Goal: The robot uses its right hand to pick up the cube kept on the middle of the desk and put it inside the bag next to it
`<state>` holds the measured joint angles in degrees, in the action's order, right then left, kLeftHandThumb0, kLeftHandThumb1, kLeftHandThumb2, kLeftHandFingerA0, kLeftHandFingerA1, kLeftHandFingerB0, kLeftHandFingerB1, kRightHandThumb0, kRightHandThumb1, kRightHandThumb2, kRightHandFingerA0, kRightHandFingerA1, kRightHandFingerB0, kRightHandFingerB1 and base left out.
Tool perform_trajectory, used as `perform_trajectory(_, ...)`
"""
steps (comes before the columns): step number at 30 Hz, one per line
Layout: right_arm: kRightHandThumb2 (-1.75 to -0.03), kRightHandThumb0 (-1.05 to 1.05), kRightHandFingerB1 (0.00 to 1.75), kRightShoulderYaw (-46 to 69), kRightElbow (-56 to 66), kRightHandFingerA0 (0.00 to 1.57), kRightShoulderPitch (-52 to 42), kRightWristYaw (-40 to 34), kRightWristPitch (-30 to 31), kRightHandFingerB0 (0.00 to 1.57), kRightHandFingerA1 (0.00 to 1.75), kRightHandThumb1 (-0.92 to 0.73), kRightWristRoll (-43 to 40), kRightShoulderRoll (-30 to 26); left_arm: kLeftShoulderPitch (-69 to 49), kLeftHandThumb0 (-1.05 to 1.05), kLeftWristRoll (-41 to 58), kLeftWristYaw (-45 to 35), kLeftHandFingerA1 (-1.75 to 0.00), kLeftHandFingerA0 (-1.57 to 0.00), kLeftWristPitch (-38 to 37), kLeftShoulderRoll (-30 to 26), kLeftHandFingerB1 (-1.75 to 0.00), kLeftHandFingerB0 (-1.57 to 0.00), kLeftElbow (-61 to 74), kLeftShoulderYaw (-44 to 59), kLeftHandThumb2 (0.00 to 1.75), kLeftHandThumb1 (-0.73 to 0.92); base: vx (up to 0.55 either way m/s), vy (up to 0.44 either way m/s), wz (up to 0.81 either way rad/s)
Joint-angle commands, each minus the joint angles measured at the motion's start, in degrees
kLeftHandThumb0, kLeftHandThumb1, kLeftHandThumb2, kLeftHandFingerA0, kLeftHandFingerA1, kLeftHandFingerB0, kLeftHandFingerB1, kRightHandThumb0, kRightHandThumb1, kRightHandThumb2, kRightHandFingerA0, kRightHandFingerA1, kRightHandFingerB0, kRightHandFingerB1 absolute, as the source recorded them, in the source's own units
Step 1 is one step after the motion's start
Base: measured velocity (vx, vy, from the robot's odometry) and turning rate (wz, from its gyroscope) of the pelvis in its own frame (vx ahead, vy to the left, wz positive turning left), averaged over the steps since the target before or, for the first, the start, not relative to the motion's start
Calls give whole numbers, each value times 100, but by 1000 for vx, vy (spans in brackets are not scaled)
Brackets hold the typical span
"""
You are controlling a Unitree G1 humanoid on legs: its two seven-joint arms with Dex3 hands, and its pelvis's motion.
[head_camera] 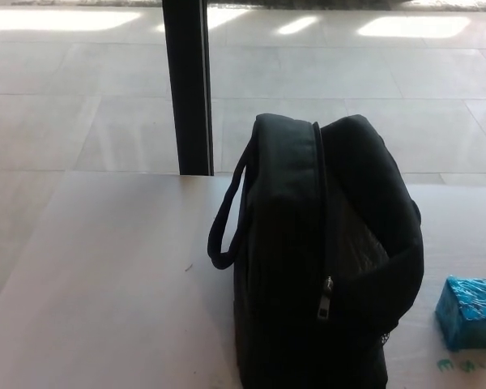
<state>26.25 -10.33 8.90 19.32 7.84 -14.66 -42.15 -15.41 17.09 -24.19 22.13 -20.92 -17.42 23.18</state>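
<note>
the blue cube (470, 312) sits on the pale counter (105, 275) at the right edge of the view, just beside the black bag (324, 259) and apart from it. green marks (460, 366) show on the counter below the cube. the bag stands upright, zipper (326, 296) facing the camera, a handle loop (225, 219) hanging on its left. a dark post (188, 85) rises behind the counter on the tiled floor (65, 97). neither hand shows, so their state cannot be told.
</note>
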Motion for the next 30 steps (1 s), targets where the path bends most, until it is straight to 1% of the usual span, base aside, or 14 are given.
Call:
perform_trajectory(1, -63, -65, 29, -780, 761, 26, 30, -61, 597, 21, 41, -78, 226, 362, -34, -43, 25, -32, -58, -37, 121, -139, -52, -27, -33, 15, 91, 52, 0, 0, 0)
perform_trajectory(5, -96, -72, 43, -1215, 965, 25, -66, 45, 520, 15, 53, -62, 429, 416, -34, -43, 36, 12, -59, -39, 157, -120, -53, -29, -15, 38, 91, 52, 0, 0, 0)
perform_trajectory(6, -63, -69, 30, -1359, 1133, 31, -150, -2, 594, 24, 43, -77, 514, 455, -52, -43, 49, -19, -58, -37, 172, -128, -52, -27, 17, 34, 91, 53, 0, 0, 0)
perform_trajectory(10, -96, -72, 43, -1793, 1083, 25, -16, 57, 608, 14, 56, -61, 696, 498, -71, -44, 26, -78, -57, -36, 138, -157, -52, -27, 19, -5, 91, 53, 0, 0, 0)
perform_trajectory(12, -63, -70, 30, -1883, 1036, 31, 43, 66, 623, 21, 48, -75, 713, 510, -69, -44, 29, -73, -58, -36, 146, -157, -52, -27, 20, -7, 91, 53, 0, 0, 0)
perform_trajectory(13, -95, -72, 43, -1976, 1037, 26, 89, 46, 653, 14, 56, -60, 796, 505, -59, -43, 57, -81, -57, -36, 154, -149, -52, -27, 1, 13, 91, 53, 0, 0, 0)
perform_trajectory(16, -95, -72, 44, -2242, 1040, 27, 131, 61, 543, 15, 56, -62, 1034, 481, -44, -45, 15, -49, -57, -36, 132, -170, -52, -28, -62, 7, 90, 53, 0, 0, 0)
perform_trajectory(17, -64, -72, 31, -2349, 1017, 32, 173, 75, 504, 21, 48, -79, 1140, 450, -41, -44, 13, -72, -57, -36, 102, -176, -52, -28, -79, -1, 90, 52, 0, 0, 0)
perform_trajectory(18, -96, -73, 44, -2471, 959, 27, 243, 80, 506, 16, 55, -63, 1253, 436, -53, -44, 13, -87, -58, -37, 77, -174, -52, -28, -81, -3, 90, 52, 0, 0, 0)
perform_trajectory(23, -95, -74, 41, -2950, 534, 20, 687, 105, 587, 12, 52, -64, 1768, 311, -62, -41, 3, -49, -58, -38, 125, -182, -53, -28, -24, -20, 91, 53, 0, 0, 0)
perform_trajectory(24, -64, -74, 27, -3056, 462, 20, 766, 119, 595, 16, 42, -81, 1889, 265, -57, -41, 10, -38, -58, -38, 136, -176, -53, -28, -31, -11, 91, 52, 0, 0, 0)
perform_trajectory(25, -105, -37, 48, -3232, 330, 3, 901, 122, 592, 0, 52, -46, 2079, 216, -58, -42, 14, -62, -58, -38, 99, -179, -53, -28, -63, -7, 91, 52, 0, 0, 0)
perform_trajectory(26, -100, -89, 35, -3306, 272, 3, 958, 147, 603, 9, 48, -66, 2142, 182, -67, -43, -1, -69, -58, -38, 75, -178, -52, -28, -68, -21, 92, 53, 0, 0, 0)
perform_trajectory(30, -103, -81, 30, -3631, 11, 1, 1223, 139, 623, 8, 33, -63, 2452, 94, -50, -44, 19, -70, -59, -39, 90, -167, -53, -28, -76, -7, 91, 52, 0, 0, 0)
